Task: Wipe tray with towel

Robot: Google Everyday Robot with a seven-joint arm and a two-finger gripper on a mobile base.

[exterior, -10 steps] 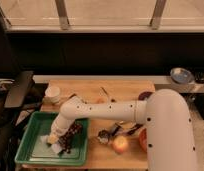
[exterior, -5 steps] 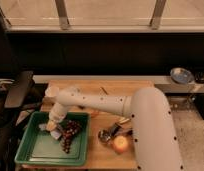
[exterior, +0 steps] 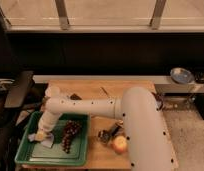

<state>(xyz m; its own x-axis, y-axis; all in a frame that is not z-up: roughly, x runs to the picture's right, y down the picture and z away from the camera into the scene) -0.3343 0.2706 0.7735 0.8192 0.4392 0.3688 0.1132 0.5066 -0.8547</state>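
Reaching down into the green tray (exterior: 25,156), my gripper (exterior: 41,135) sits at its left side, pressed onto the pale towel (exterior: 45,141) that lies on the tray floor — whether it grips the cloth, I cannot tell. Just right of it, also inside the tray, lies a bunch of dark grapes (exterior: 69,133). Farther right, on the wooden table (exterior: 102,155), rests an apple (exterior: 119,145).

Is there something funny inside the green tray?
Yes. A dark bunch of grapes lies in the tray, just right of where the tool presses the towel at the left side.
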